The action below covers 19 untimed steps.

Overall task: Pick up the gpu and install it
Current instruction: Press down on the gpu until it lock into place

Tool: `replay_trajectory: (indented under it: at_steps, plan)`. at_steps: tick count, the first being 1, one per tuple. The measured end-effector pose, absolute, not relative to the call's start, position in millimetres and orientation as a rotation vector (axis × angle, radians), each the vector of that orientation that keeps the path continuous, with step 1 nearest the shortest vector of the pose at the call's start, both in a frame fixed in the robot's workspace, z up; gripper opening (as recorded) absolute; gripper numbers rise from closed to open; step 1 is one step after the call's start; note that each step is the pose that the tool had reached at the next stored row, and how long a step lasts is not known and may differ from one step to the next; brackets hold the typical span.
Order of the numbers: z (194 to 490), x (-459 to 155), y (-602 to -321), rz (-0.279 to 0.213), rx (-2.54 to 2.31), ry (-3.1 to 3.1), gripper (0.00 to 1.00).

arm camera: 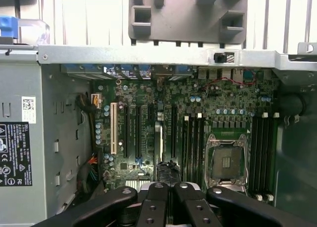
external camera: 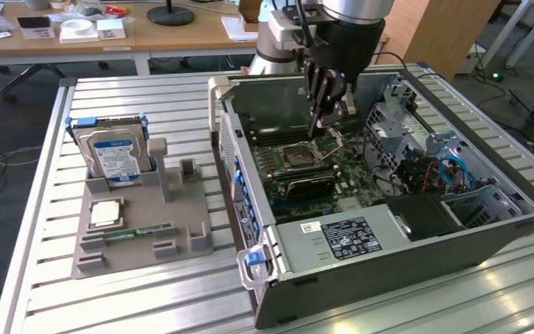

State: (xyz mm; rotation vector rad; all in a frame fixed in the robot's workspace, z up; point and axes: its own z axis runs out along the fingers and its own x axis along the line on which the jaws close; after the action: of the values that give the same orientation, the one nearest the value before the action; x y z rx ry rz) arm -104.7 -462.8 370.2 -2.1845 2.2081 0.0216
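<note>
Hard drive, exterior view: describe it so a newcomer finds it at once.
Start at the open computer case; on the exterior view's left, a grey holder sits on the slatted table. The hard drive stands upright at the holder's far end, silver with a blue label, unlike the flat chip and green RAM stick lying nearer.
</note>
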Motion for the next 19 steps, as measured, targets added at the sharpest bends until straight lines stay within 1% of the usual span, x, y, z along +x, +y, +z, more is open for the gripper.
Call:
replay_trajectory:
  at_steps: [6,19]
  plan:
    - [360.7,-104.7,-462.5,0.022,-2.185,2.208,0.11]
    - [358.9,-104.7,-455.4,0.022,-2.184,2.208,0.11]
